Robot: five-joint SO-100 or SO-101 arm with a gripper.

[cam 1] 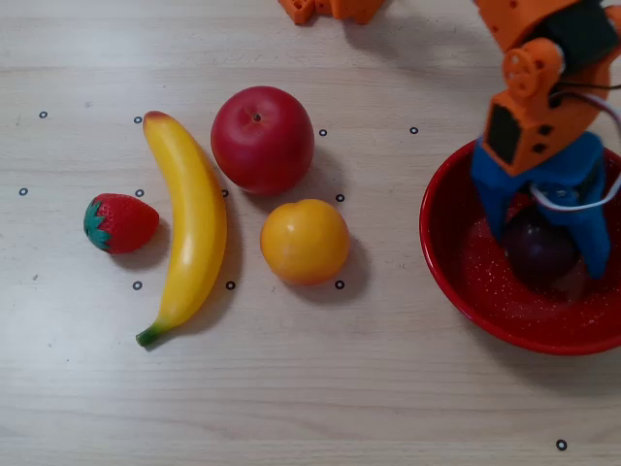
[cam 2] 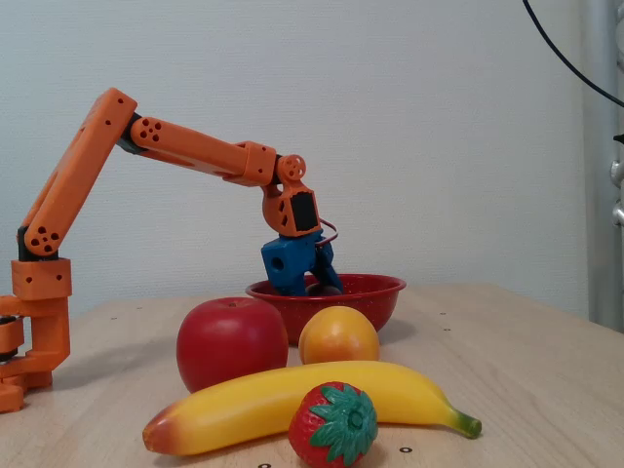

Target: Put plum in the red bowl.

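Gripper: blue gripper [cam 1: 543, 254] reaches down into the red bowl [cam 1: 456, 282], its two fingers closed around the plum [cam 1: 537, 250].
Bowl: by the worktop's right edge, overhead.
Overhead only: more of the plum between the fingers.
Fixed only: the bowl's rim [cam 2: 366, 286] hides the plum's lower part.

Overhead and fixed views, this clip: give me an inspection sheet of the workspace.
Surface: pale wooden table with small ring marks.
Job's things: plum low inside the red bowl.
Clutter: apple, orange, banana, strawberry, all apart from the bowl.
Hand: blue hand down in the bowl, fingers either side of the plum; release not clear.
Cables: thin wires at the wrist; black cable on the wall.
Surroundings: plain white wall.
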